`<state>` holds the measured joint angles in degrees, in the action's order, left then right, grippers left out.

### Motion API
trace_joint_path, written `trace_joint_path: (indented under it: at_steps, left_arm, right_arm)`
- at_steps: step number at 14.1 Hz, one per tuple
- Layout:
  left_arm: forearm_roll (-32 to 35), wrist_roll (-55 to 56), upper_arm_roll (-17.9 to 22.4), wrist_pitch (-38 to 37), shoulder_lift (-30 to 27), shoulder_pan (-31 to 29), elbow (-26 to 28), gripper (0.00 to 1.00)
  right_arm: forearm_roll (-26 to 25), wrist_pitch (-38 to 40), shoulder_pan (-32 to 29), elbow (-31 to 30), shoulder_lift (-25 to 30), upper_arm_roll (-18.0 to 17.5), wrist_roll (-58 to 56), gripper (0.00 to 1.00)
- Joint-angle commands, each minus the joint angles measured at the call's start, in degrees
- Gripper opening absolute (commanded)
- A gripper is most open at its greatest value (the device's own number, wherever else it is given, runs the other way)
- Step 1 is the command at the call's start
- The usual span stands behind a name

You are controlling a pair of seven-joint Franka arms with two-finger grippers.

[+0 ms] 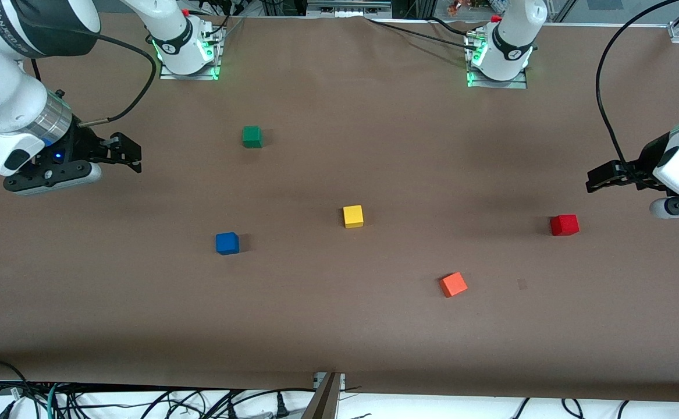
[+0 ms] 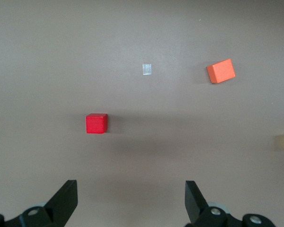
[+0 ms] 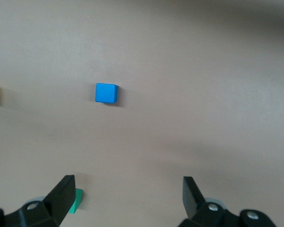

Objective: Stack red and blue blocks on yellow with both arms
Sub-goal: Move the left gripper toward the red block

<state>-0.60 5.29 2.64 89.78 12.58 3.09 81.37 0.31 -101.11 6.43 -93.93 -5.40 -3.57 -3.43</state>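
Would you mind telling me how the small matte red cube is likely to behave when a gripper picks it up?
The small matte red cube looks rigid, with crisp straight edges, so it probably won't deform. Its flat faces rest squarely on the brown table, so it should neither roll nor tip. The dull finish suggests a fair grip, and it seems light for its size, though a nudge might slide it.

A big brown bench [image 1: 339, 326] fills almost the whole front view, smooth and flat, with soft dark shadows lying on it. Along its near edge runs a white strip with a tangle of black cables [image 1: 141, 404]. At the top edge sit metal frames [image 1: 348, 7] and more cables.
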Motion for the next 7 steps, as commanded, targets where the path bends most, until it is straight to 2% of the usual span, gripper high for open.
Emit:
trace_joint_path:
  at_steps: [1, 7]
  left_arm:
    - [-1.1, -1.1, 0.2, -0.7, 1.0, -0.2, -1.8, 1.0]
    - [-0.4, -1.8, 1.2, -0.5, 2.1, -1.4, -1.9, 1.0]
  right_arm:
    - [-0.8, -0.2, 0.2, -0.1, 0.6, 0.1, -0.6, 1.0]
    - [-0.8, -0.2, 0.2, -0.1, 0.7, 0.1, -0.6, 1.0]
